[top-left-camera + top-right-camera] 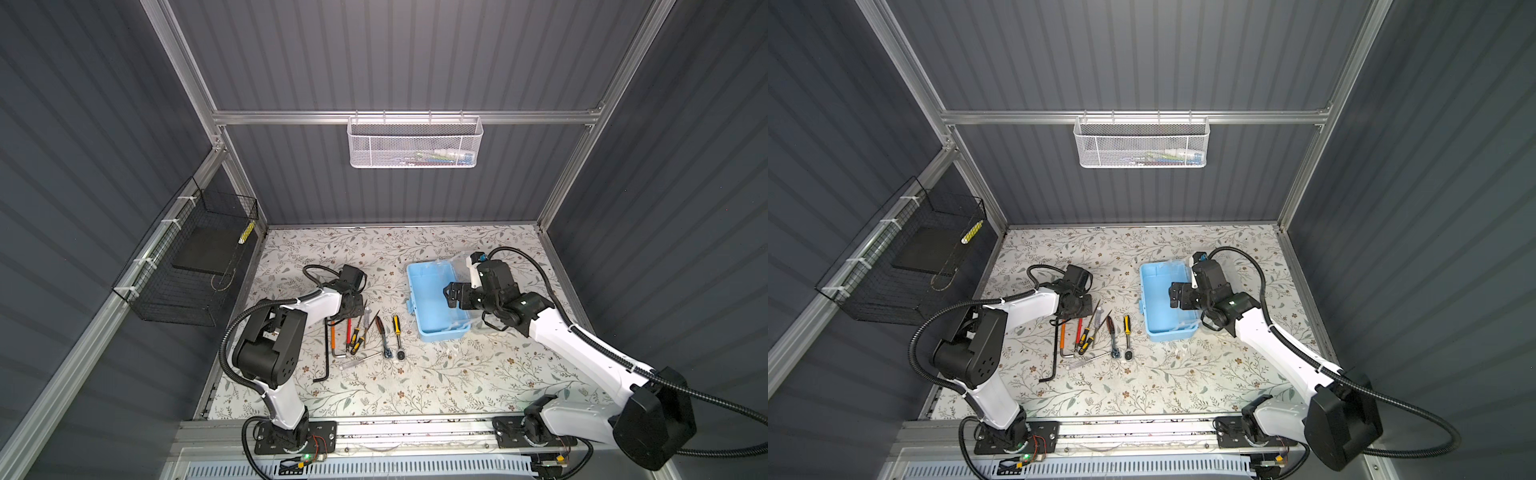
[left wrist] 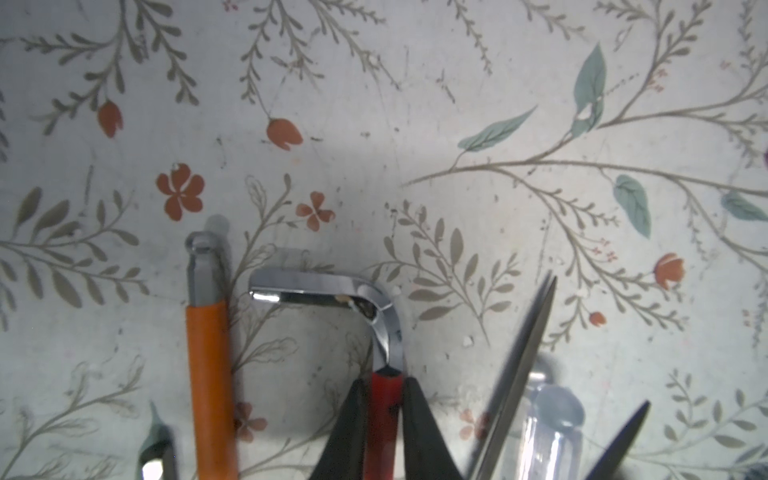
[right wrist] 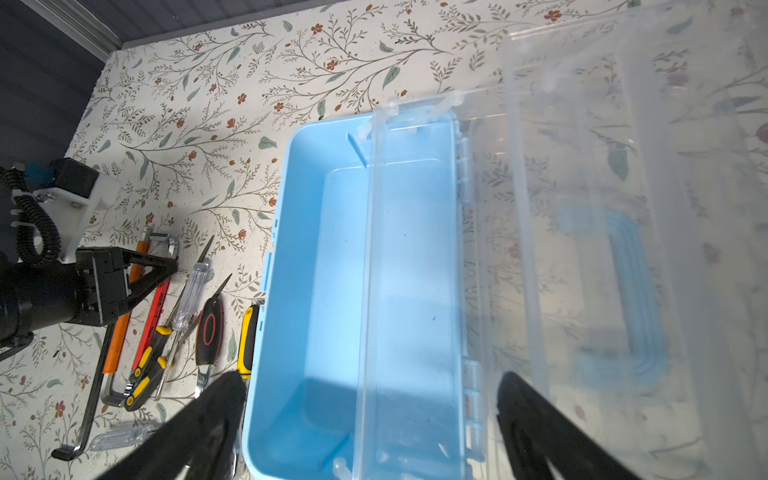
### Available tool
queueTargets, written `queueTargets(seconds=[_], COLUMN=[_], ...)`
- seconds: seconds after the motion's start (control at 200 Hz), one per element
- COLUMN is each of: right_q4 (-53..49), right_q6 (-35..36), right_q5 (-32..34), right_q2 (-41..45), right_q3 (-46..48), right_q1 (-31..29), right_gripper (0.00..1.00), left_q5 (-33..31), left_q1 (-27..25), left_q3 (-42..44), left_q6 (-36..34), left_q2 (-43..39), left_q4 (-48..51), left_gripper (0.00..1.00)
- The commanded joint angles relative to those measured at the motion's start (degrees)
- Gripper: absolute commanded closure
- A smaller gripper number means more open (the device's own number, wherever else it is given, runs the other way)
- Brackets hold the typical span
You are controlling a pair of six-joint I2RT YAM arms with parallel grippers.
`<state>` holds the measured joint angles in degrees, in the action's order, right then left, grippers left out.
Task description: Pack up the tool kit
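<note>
Pinching red key (image 2: 383,436) near its bend, L gripper (image 2: 384,380) may let it swivel & snag orange key (image 2: 208,374) on lift; R gripper (image 1: 449,297) hangs wide over open box (image 1: 428,318), right of tools (image 1: 380,328).

Lt-blue box (image 1: 442,333), red hex key (image 2: 382,415), floral tbl (image 1: 415,382).

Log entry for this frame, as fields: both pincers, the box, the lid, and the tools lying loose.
left pincer: shut on red hex key
right pincer: open, above blue box
blue box: no tools visible inside
clear lid: swung open
loose on table: orange hex key, black hex key, screwdrivers, ratchets
</note>
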<state>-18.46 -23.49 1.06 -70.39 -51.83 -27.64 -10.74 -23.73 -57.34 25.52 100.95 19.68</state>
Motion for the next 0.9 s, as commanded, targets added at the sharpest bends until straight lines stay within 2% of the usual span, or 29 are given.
queueTargets(seconds=[0.0, 0.175, 0.68, 0.895], right_q4=[-0.28, 0.71, 3.06, 3.89], right_q6=[0.46, 0.21, 0.55, 0.69], right_q5=[-0.84, -1.91, -2.94, -4.05], right_q2=[2.03, 3.32, 5.15, 5.63], right_q3=[1.87, 4.27, 6.66, 6.38], right_q1=[1.54, 3.12, 4.39, 4.68], right_gripper=[0.04, 0.03, 0.03, 0.04], left_q5=[2.13, 2.69, 0.3, 1.32], left_q1=[-0.36, -0.31, -0.27, -0.27], left_q3=[3.34, 4.2, -2.33, -4.82], left_q6=[0.33, 0.07, -3.63, -3.62], left_q2=[2.51, 1.21, -7.64, -10.72], left_q4=[2.9, 2.22, 7.12, 8.52], left_gripper=[0.85, 1.0, 1.0, 1.0])
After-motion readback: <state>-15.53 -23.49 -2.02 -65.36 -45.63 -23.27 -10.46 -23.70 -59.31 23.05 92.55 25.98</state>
